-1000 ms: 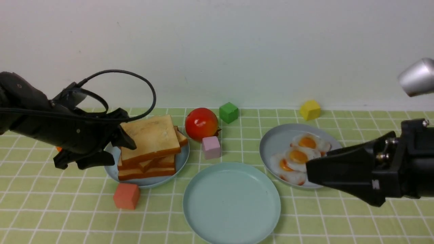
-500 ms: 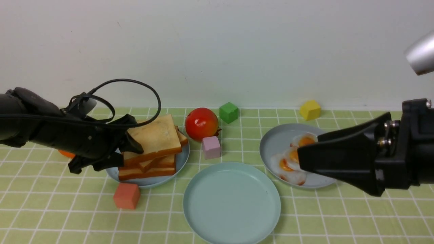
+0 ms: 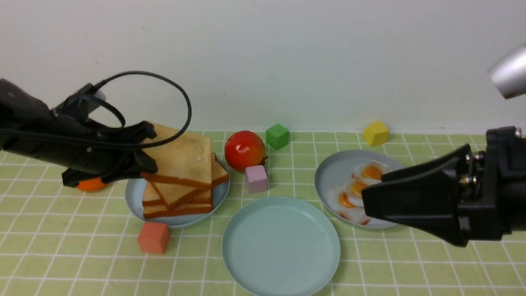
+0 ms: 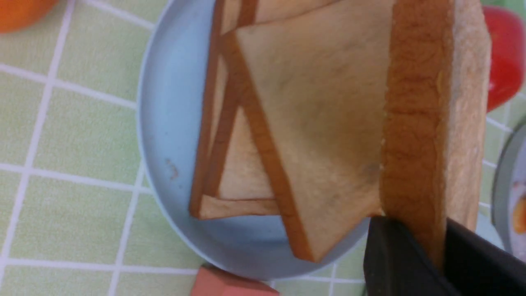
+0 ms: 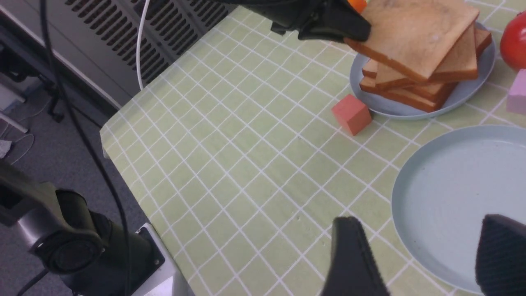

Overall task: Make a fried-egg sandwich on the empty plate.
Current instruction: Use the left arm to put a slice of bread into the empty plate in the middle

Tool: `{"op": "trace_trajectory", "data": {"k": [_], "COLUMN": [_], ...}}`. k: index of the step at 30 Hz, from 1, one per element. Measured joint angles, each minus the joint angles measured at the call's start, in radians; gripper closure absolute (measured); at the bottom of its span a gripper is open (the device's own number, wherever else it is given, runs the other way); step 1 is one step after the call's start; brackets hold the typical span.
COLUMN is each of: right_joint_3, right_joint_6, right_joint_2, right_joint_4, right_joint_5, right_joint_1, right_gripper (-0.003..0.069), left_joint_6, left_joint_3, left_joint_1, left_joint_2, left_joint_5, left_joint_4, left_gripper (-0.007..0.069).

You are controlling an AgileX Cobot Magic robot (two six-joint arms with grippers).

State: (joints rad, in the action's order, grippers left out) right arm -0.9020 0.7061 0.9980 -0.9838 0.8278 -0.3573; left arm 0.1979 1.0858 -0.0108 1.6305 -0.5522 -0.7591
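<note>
Green-checked worktop (image 3: 185, 263) carries a round, pale mint plastic plate (image 3: 281, 246), still to be filled. Behind-left of that plate, left hand (image 3: 150, 164) pinches a square tan toast slice (image 3: 181, 158); right hand (image 5: 419, 250) stands spread. Egg and second slice remain.

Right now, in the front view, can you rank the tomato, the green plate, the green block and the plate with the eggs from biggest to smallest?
1. Green plate
2. Egg plate
3. Tomato
4. Green block
</note>
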Motion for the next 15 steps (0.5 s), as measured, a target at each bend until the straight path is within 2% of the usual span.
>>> {"op": "trace_trajectory", "data": {"k": [6, 7, 8, 10, 12, 13, 15], "right_joint_3": [0.000, 0.000, 0.000, 0.000, 0.000, 0.000, 0.000], "right_joint_6": [0.000, 0.000, 0.000, 0.000, 0.000, 0.000, 0.000], "right_joint_2": [0.000, 0.000, 0.000, 0.000, 0.000, 0.000, 0.000], "right_joint_4": [0.005, 0.013, 0.016, 0.044, 0.061, 0.079, 0.083], "right_joint_5": [-0.002, -0.013, -0.018, -0.041, -0.056, -0.069, -0.077], "right_joint_1": [0.000, -0.001, -0.001, -0.001, -0.001, -0.001, -0.001], "right_gripper": [0.0244, 0.0246, 0.0246, 0.0246, 0.0246, 0.0246, 0.0246], "left_joint_6": [0.001, 0.012, 0.014, 0.080, 0.117, 0.195, 0.244], "left_joint_3": [-0.030, -0.068, -0.074, -0.171, -0.206, -0.258, -0.280], "left_joint_1": [-0.034, -0.077, -0.077, -0.175, -0.210, -0.263, -0.303], "left_joint_2": [-0.122, -0.141, -0.141, -0.140, -0.136, -0.125, -0.109], "left_joint_5": [-0.028, -0.019, -0.017, 0.038, 0.065, 0.105, 0.135], "left_joint_4": [-0.083, -0.155, -0.155, -0.311, -0.365, -0.450, -0.526], "left_gripper": [0.0534, 0.0534, 0.0534, 0.0534, 0.0534, 0.0534, 0.0534]}}
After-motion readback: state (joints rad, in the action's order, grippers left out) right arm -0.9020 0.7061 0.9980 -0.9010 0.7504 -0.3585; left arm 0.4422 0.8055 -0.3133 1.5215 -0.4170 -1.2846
